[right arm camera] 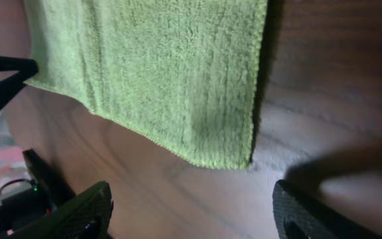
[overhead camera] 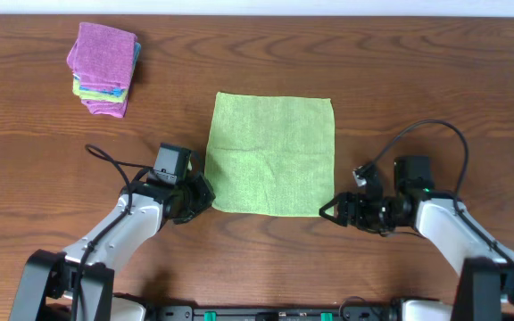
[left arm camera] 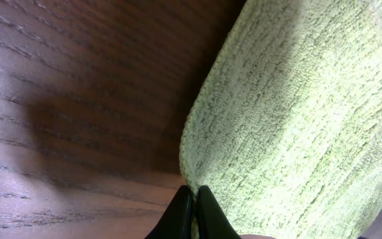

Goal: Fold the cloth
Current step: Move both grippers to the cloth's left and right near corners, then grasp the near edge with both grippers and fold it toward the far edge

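Note:
A light green cloth [overhead camera: 272,153] lies flat and square on the wooden table. My left gripper [overhead camera: 205,193] is shut on the cloth's near left corner; in the left wrist view the black fingertips [left arm camera: 195,199] pinch the cloth's edge [left arm camera: 297,119]. My right gripper [overhead camera: 331,212] is open and empty, just short of the near right corner. In the right wrist view its two fingers [right arm camera: 194,209] stand wide apart, with the cloth's corner [right arm camera: 234,156] a little beyond them.
A stack of folded cloths [overhead camera: 104,69], purple on top with green and blue below, sits at the far left of the table [overhead camera: 418,80]. Cables trail behind both arms.

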